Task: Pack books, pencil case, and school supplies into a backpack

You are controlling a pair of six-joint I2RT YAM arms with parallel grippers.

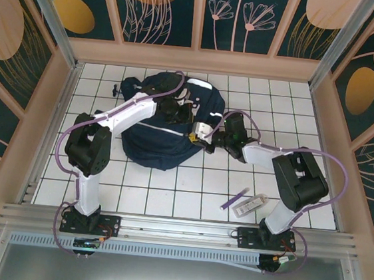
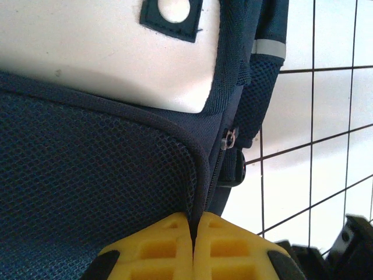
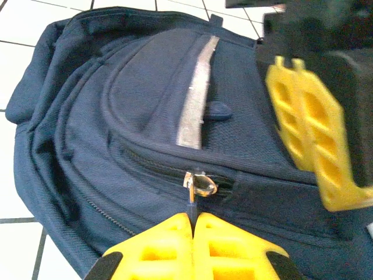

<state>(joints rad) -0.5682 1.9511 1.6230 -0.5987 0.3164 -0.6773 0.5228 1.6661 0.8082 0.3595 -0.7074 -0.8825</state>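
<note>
"Where is the backpack?"

"On the bench, toward 11 o'clock. The right claw pinches its zipper pull. The left claw is clamped tight on its seam."

"And the supplies?"

"The purple pen and clear pack lie at its 5 o'clock."

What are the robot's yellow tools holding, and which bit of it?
Both hold the backpack: the right tool pinches its zipper pull; the left tool pinches a fabric edge seam.
</note>
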